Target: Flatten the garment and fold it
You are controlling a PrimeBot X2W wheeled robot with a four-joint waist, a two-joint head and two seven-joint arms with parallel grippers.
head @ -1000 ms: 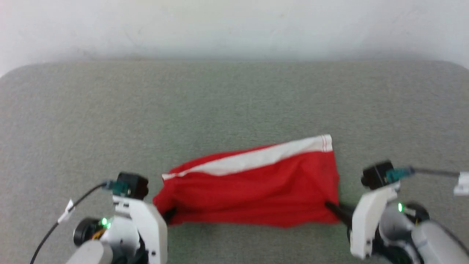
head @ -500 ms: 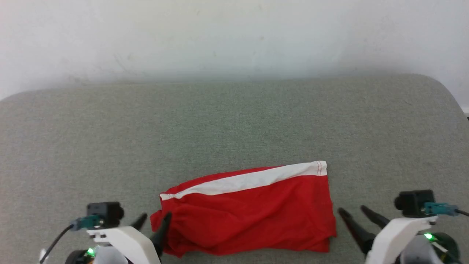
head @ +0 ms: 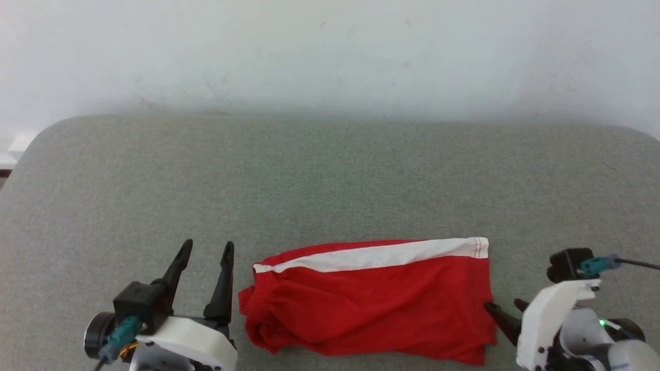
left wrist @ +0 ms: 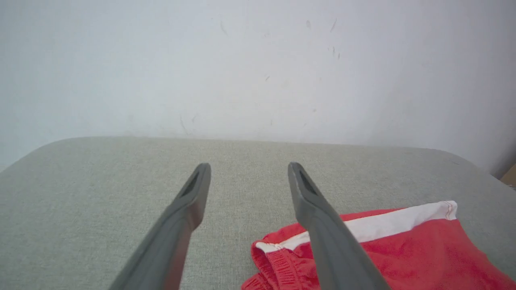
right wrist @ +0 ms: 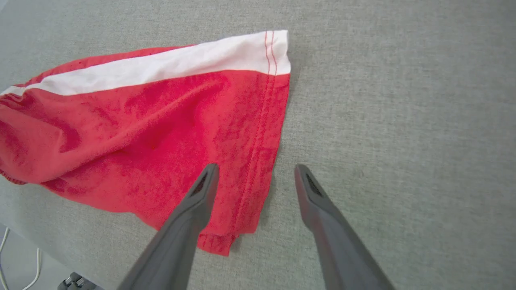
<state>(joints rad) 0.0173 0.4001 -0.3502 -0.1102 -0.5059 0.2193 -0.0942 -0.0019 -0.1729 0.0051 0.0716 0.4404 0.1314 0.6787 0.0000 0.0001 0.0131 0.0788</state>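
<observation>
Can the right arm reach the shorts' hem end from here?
Likely yes: the right gripper is open at the hem of the shorts, one finger over fabric, one over the grey surface; nothing in between.

Grey-green woven fabric tabletop (head: 330, 170) w/ rounded corners; plain white wall (head: 330, 51) behind, faint scuffs. Light soft, even. Thin white cables (right wrist: 3, 245) on pale floor (right wrist: 18, 257) past table's edge, right wrist view.

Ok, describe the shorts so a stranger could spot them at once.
Find the grey table against the white wall. Near its front edge, between the left end effector and the right end effector, lie the shorts. They alone are red cloth, with a white stripe along the far side.
</observation>
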